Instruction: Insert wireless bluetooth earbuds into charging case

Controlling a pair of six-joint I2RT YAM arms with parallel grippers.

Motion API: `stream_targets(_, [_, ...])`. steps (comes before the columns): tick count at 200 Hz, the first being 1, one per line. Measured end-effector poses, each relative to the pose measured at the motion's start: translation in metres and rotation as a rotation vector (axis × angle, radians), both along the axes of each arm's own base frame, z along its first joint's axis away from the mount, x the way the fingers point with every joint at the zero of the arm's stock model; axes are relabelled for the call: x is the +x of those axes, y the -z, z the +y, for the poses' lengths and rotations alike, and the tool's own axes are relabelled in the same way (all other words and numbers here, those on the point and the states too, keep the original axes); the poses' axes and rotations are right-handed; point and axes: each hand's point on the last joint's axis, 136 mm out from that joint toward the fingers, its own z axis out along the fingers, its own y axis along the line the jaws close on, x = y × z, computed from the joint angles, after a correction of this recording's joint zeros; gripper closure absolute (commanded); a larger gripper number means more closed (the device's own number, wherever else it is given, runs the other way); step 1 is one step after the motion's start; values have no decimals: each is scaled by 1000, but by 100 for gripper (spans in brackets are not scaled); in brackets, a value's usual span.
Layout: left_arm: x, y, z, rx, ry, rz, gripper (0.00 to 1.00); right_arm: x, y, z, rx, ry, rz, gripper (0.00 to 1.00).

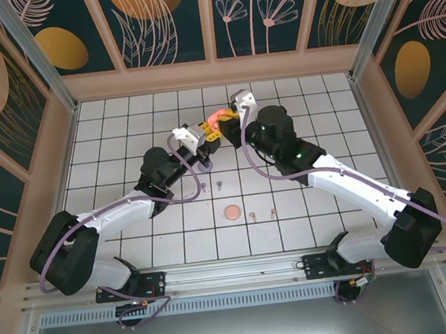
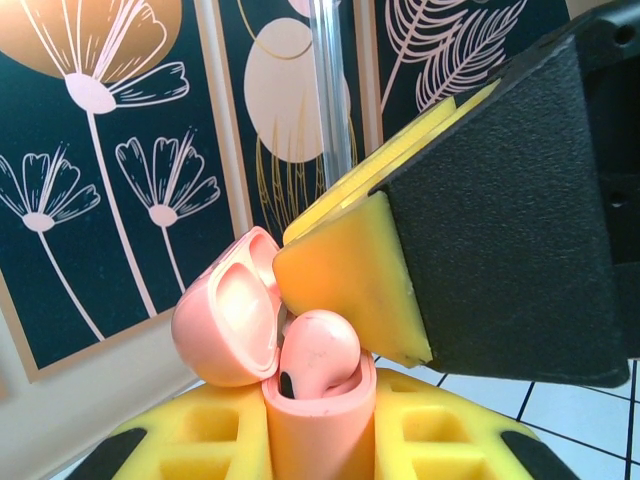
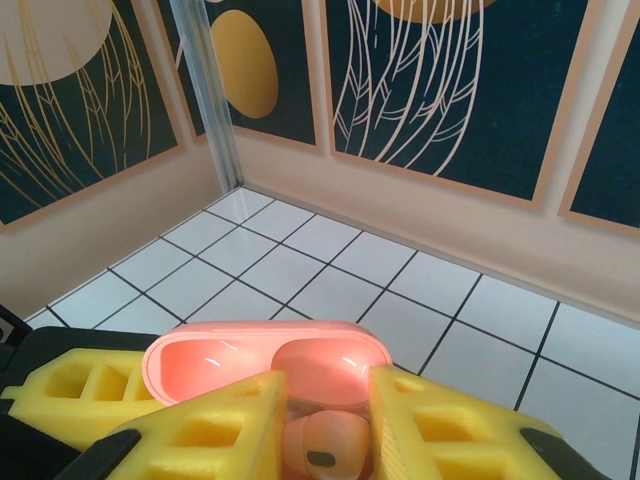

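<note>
Pinching a pink earbud [image 3: 320, 447], right gripper [image 3: 325, 415] hangs over case [image 3: 205, 365] clamped in left gripper [image 2: 320, 432].

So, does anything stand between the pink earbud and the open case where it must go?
Nothing visible does. The lid is swung open to the side. The earbud, gripped by the right jaws, sits in the mouth of the case, which the left jaws hold.
</note>
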Motion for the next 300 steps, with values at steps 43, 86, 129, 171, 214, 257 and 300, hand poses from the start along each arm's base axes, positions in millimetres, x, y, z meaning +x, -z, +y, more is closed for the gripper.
stream_targets(43, [0,0,0,0,-1,1,100,0,1,0,-3,-4,2,69])
stream_targets(86, [1,0,0,-1,-4,1,100,0,1,-1,-4,3,2,64])
stream_targets(129, [1,0,0,-1,-4,1,100,1,1,-2,-4,13,1,60])
stream_targets(171, [1,-1,0,-1,-3,0,100,-1,0,-5,-9,12,7,58])
stream_targets(214, [1,-2,0,-4,-3,-3,100,-3,-1,-6,-8,10,8,55])
stream_targets(257, [3,-4,-1,-5,-4,-5,100,-5,-2,-7,-9,10,8,53])
stream_targets(300, [4,-4,-3,-5,-3,-4,100,-9,-1,-11,-14,8,14,49])
